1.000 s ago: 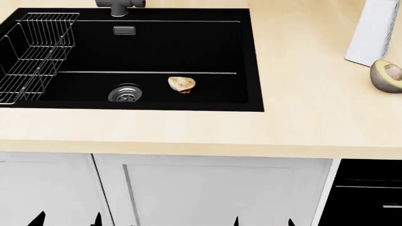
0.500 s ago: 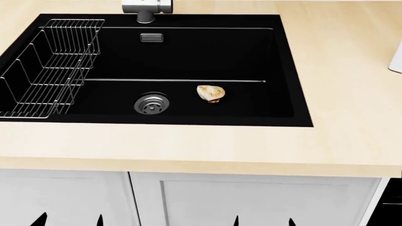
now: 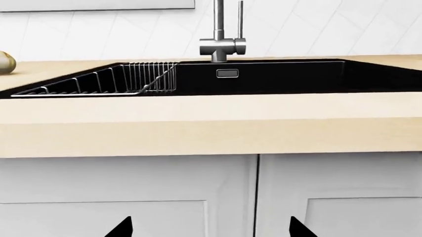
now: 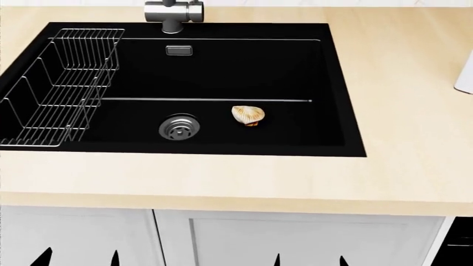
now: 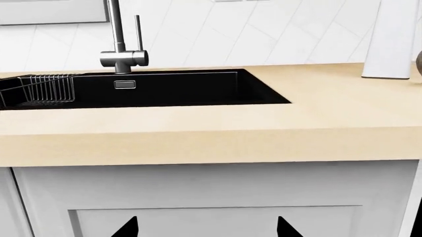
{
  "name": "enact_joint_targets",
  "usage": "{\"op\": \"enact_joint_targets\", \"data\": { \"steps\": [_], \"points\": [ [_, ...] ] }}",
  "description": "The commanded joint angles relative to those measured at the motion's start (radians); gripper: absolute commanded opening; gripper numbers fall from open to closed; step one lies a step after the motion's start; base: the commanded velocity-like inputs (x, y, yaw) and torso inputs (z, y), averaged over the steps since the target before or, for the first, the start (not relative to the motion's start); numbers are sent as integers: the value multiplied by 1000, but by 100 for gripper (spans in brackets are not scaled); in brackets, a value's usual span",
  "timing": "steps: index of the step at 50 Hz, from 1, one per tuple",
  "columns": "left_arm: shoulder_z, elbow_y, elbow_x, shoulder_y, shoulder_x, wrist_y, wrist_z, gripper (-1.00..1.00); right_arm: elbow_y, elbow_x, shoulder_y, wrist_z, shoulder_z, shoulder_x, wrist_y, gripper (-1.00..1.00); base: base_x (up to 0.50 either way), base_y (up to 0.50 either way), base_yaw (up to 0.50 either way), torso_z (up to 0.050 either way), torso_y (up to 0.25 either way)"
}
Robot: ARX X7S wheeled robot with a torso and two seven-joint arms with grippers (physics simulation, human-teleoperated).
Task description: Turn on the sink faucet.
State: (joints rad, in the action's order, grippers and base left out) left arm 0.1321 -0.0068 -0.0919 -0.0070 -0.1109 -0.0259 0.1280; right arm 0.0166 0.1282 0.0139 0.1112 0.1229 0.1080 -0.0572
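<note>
The sink faucet (image 4: 174, 12) is a grey metal tap at the back rim of the sink (image 4: 340, 83), a large black basin with a round steel drain (image 4: 178, 127) and an overflow plate (image 4: 179, 50). The head view cuts off the faucet's top. In the left wrist view the faucet (image 3: 222, 45) shows its horizontal body and thin upright lever; it also shows in the right wrist view (image 5: 123, 57). My left gripper (image 4: 77, 259) and right gripper (image 4: 309, 260) are open and empty, low in front of the white cabinet doors, well short of the faucet.
A wire rack (image 4: 59, 88) sits in the sink's left part. A pale shell-like object (image 4: 247, 114) lies on the basin floor right of the drain. A white upright object (image 5: 389, 39) stands on the wooden counter (image 4: 406, 138) at the right.
The head view has shifted so the sink moved right and lower in the frame; the white object and avocado have mostly left view. The gripper tips stay at the bottom edge.
</note>
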Motion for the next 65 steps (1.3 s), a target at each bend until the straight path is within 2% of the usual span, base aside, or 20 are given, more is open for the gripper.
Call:
{"op": "enact_joint_targets", "data": {
  "steps": [1, 27, 35, 44, 46, 49, 50, 51, 52, 56, 61, 64, 65],
  "points": [
    [9, 6, -6, 12, -18, -34, 8, 100, -1, 5, -2, 15, 15, 11, 1, 100, 0, 0, 0, 50, 0],
    [48, -9, 8, -9, -29, -18, 38, 100, -6, 17, -7, 36, 42, 31, 1, 100, 0, 0, 0, 50, 0],
    [50, -8, -7, -13, -34, 19, 45, 100, -6, 22, -8, 42, 48, 36, 1, 100, 0, 0, 0, 0, 0],
    [49, 9, -24, 6, -43, -16, 45, 100, 30, 42, -1, 51, 49, 42, 18, 100, 0, 0, 0, 0, 0],
    [43, 98, -58, 24, -54, 9, 33, 100, 109, 61, 9, 55, 46, 52, 62, 100, 0, 0, 0, 0, 0],
    [29, 249, -84, 24, -97, 164, 43, 100, 218, 69, -18, 64, 57, 69, 162, 100, 0, 0, 0, 0, 0],
    [71, 312, -89, -7, -118, 237, 8, 100, 305, 71, -34, 74, 53, 80, 198, 100, 0, 0, 0, 0, 0],
    [68, 331, -101, -12, -119, 266, 10, 100, 328, 70, -39, 82, 52, 84, 221, 100, 0, 0, 0, 0, 0],
    [66, 392, -108, -25, -123, 340, 29, 100, 391, 87, -54, 88, 59, 98, 319, 100, 0, 0, 0, 0, 0],
    [27, 572, -171, -7, -167, 500, 44, 100, 570, 106, -61, 134, 26, 125, 422, 100, 0, 0, 0, 0, 0],
    [16, 663, -219, -85, -179, 640, 61, 100, 666, 143, -141, 157, -8, 158, 578, 100, 0, 0, 0, 0, 0],
    [-46, 713, -261, -113, -218, 686, 50, 100, 681, 163, -221, 156, -17, 182, 667, 100, 0, 0, 0, 0, 0],
    [-36, 703, -268, -165, -213, 720, 52, 100, 681, 167, -254, 149, -12, 193, 694, 100, 0, 0, 0, 0, 0]
  ]
}}
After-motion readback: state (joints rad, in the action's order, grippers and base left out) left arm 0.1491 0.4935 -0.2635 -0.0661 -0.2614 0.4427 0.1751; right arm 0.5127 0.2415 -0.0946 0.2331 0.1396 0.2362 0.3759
